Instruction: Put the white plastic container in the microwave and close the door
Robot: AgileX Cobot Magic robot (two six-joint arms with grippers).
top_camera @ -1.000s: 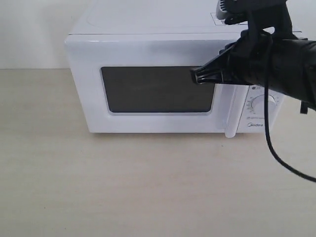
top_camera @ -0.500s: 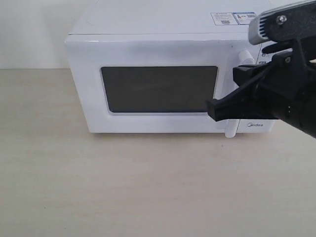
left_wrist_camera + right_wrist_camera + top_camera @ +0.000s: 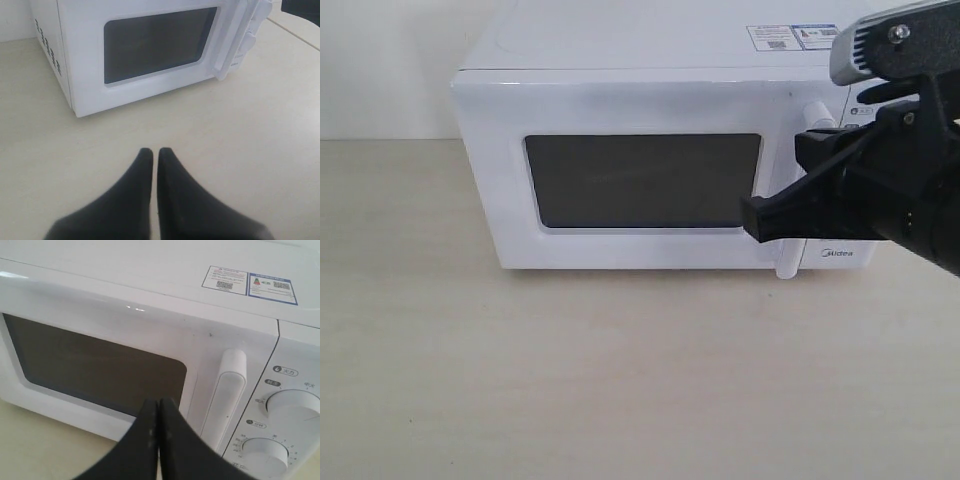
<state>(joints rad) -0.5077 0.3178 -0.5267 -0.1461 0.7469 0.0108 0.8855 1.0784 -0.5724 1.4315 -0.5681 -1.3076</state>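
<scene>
Container is not showing anywhere; maybe it is sitting inside, I cannot tell. Well before the microwave (image 3: pixel 620 100), the left gripper (image 3: pixel 151 156) is hanging clenched and empty. Nearer it, the right gripper (image 3: pixel 158 405), clenched empty too, is hovering by the handle (image 3: pixel 226 390), the stiff shut door's (image 3: pixel 510 180) best hold.

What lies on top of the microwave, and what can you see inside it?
On top of the microwave, two printed stickers lie toward its dial end. Inside, nothing shows: the door is shut and its dark window hides the contents.
</scene>
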